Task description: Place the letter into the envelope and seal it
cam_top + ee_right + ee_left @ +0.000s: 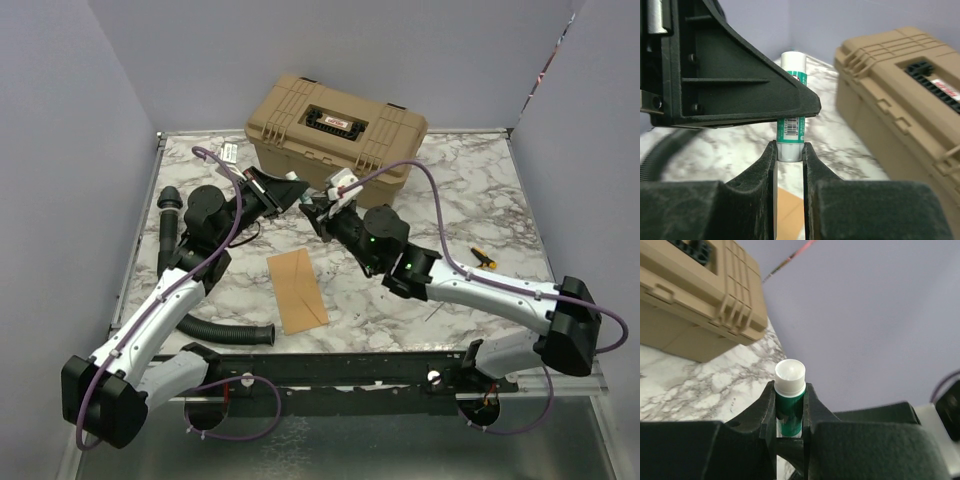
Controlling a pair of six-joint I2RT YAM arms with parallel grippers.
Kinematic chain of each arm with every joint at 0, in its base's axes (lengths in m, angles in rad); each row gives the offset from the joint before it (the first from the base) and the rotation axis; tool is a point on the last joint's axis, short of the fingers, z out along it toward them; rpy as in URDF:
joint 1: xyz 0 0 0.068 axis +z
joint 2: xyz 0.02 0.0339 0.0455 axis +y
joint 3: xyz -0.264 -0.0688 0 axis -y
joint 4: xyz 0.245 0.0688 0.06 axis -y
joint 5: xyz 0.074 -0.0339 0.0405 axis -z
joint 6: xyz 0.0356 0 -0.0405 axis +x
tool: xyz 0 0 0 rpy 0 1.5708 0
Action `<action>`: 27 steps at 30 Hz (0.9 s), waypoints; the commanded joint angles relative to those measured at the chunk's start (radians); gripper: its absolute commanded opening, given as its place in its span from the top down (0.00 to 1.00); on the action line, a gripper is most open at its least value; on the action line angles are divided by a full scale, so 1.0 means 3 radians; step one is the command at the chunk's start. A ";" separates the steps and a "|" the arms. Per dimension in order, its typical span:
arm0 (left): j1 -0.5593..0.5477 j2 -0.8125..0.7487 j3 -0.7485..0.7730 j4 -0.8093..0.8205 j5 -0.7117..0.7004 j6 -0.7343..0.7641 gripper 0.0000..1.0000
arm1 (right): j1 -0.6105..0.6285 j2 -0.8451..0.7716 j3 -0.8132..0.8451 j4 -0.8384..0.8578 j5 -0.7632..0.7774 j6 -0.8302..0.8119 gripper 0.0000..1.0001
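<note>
A green glue stick point(307, 198) with white ends is held in the air between both grippers, in front of the tan case. My left gripper point(293, 192) is shut on its green body point(789, 407), and one white end sticks out past the fingertips. My right gripper point(320, 207) is shut on the other, grey-white end point(790, 150). The left gripper's black fingers point(735, 75) cross that view. The kraft-brown envelope point(297, 290) lies flat on the marble table, nearer than both grippers; it also shows below the right fingers point(789, 212). The letter is not in view.
A tan hard case point(335, 130) stands at the back centre of the table. A black corrugated hose point(215, 330) lies at the near left. A small yellow-and-black object point(484, 257) lies at the right. Purple walls enclose the table.
</note>
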 commanded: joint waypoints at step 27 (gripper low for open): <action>-0.0116 -0.0450 -0.0325 0.0320 0.0349 0.0264 0.72 | -0.0009 -0.0188 -0.0289 0.0554 -0.0837 0.2638 0.99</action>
